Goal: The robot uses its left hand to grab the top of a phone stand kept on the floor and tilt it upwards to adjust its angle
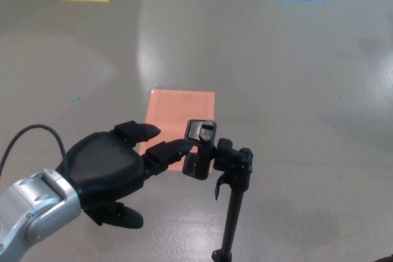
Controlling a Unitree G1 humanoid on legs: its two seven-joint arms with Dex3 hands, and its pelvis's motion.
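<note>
With the left hand (pixel 113 170) at lower left, fingers spread and one fingertip touching the stand's (pixel 228 194) clamp (pixel 200 150) at lower centre, it should draw back to the left, still open

The phone stand (pixel 228 179) runs out of the bottom edge, so its base on the floor (pixel 295 90) does not show. The left hand (pixel 113 170) and the stand's clamp hide part of the orange sheet (pixel 181 108). Whether the fingers (pixel 169 150) touch the clamp cannot be told. The left arm is cut off at the lower left corner, and its cable leaves the left edge.
</note>
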